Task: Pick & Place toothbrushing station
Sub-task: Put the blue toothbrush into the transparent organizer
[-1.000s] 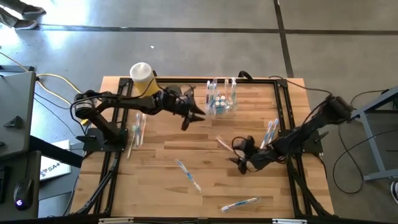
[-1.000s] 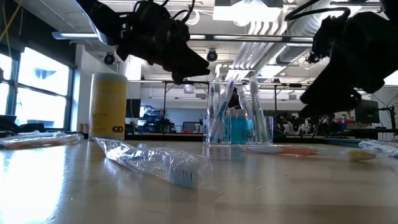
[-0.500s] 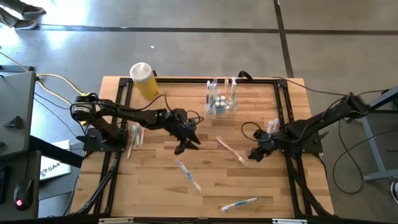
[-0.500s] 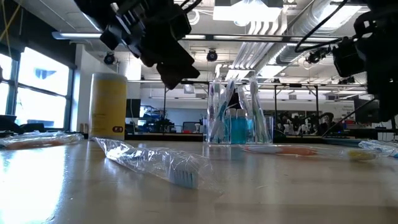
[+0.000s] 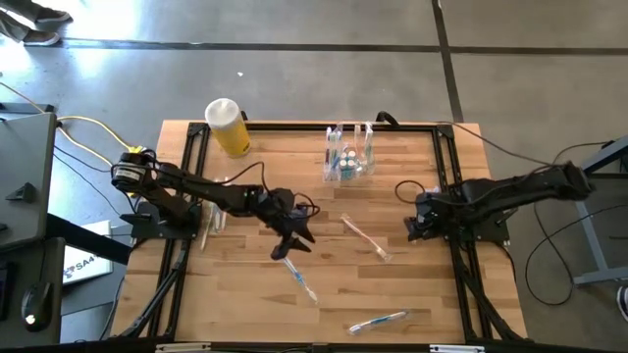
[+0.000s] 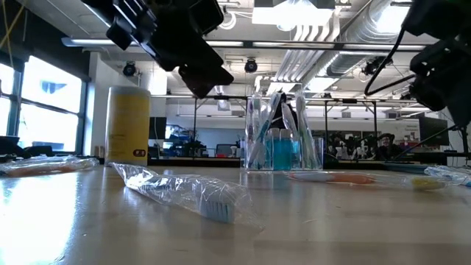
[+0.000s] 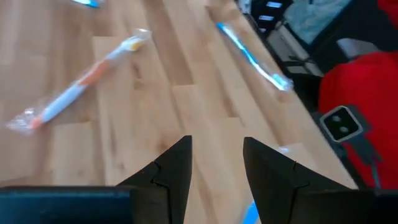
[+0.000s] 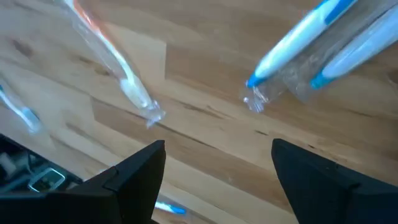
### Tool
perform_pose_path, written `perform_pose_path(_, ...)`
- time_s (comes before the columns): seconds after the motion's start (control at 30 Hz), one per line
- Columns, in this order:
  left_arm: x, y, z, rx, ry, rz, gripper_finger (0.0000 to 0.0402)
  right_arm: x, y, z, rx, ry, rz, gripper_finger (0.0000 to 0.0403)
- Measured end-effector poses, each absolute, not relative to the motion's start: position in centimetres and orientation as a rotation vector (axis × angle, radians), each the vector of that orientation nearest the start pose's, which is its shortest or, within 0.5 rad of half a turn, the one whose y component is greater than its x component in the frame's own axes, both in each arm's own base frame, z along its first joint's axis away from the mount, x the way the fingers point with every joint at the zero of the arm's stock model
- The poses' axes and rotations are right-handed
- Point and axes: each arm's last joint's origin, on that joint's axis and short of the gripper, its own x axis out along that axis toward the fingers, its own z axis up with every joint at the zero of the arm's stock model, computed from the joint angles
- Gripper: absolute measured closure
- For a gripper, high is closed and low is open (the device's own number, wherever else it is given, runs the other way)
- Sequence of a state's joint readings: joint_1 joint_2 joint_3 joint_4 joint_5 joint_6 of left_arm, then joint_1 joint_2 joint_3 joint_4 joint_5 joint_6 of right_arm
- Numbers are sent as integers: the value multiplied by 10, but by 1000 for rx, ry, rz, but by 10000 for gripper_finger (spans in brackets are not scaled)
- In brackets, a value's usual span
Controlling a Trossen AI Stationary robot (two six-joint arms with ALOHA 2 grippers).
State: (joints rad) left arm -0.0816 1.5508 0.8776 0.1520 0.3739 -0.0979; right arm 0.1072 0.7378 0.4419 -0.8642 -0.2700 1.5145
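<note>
Clear plastic, ribbed and upright, the small cup [image 5: 348,157] is being shown near the table's far edge, holding slim teal and white toothbrushes and little teal white-capped tubes, presumably as the station's collecting point. Other wrapped toothbrushes are being left scattered on the pale wooden table [image 5: 392,304]: a blue-tinted one in crinkled film [image 5: 298,276] near the middle, a pink-orange one [image 5: 364,237] between the two arms, another blue one [image 5: 378,321] near the front edge, and a pair at the right rail [image 5: 429,204].

The left gripper [image 5: 292,243] is being held well above the far end of the middle blue toothbrush, its fingers [image 7: 174,171] parted and nothing between them; this reads as lining up for a pick. The right gripper [image 5: 420,224] is being kept back by the right rail beside the pair there, its fingers [image 8: 134,174] spread wide and empty.

A larger yellow cylinder with a white top [image 5: 228,126] is being left standing at the far left corner.
</note>
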Motion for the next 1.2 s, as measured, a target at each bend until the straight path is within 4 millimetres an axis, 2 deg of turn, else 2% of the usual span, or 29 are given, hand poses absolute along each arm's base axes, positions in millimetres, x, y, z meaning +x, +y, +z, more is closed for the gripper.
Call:
perform_pose_path(0.27,325,-34,214,-113,530,-361,261,117,8,176,1447,1124,-737,117)
perform_pose_path(0.53,325,-34,214,-104,534,-360,261,119,-9,171,1273,1056,-841,117)
perform_pose_path(0.8,324,-34,211,-108,561,-357,261,118,-19,167,1279,1022,-990,117)
perform_pose_path(0.97,324,-34,208,-113,574,-355,261,119,-26,162,1301,1036,-1064,117)
perform_pose_path(1.2,327,-35,200,-125,610,-352,261,125,-33,146,1249,1153,-1177,117)
